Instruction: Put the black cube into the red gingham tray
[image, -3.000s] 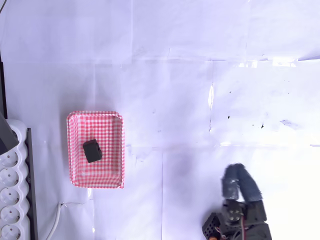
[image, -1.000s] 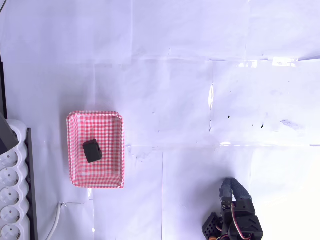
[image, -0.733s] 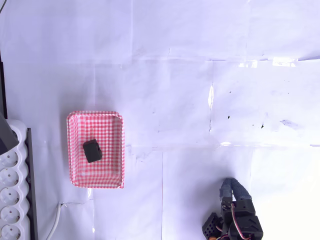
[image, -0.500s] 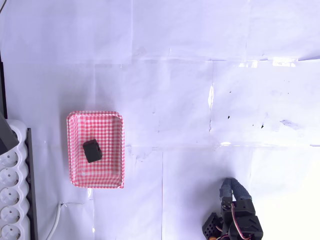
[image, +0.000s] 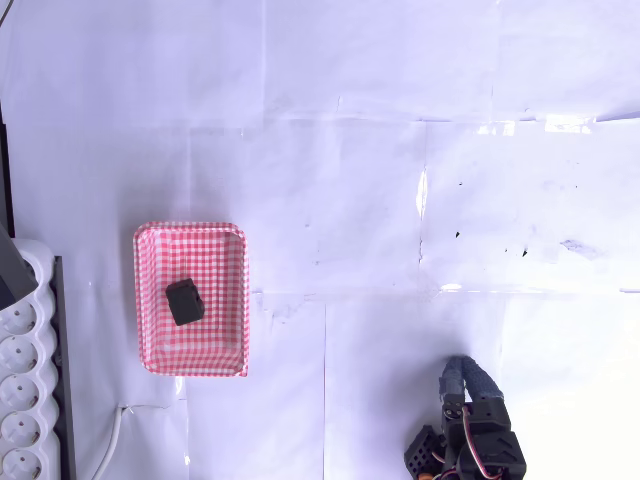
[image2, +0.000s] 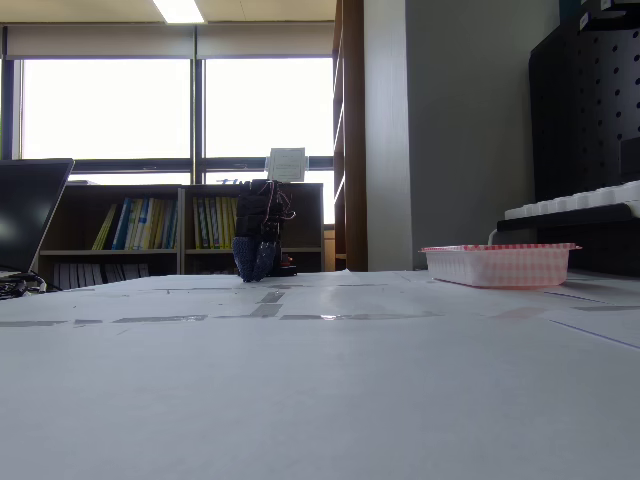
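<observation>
1 cube (image: 184, 302) lies inside 1 tray (image: 152, 345), well apart from the gripper (image: 457, 382), off to its left in the overhead view. The gripper, folded back near the arm's base, grips nothing; I cannot tell whether its jaws are spread. 1 power strip (image: 22, 400) sits beyond the tray.

Black cube (image: 184, 301); red-and-white checked tray (image: 147, 300); white power strip (image: 22, 400).
</observation>
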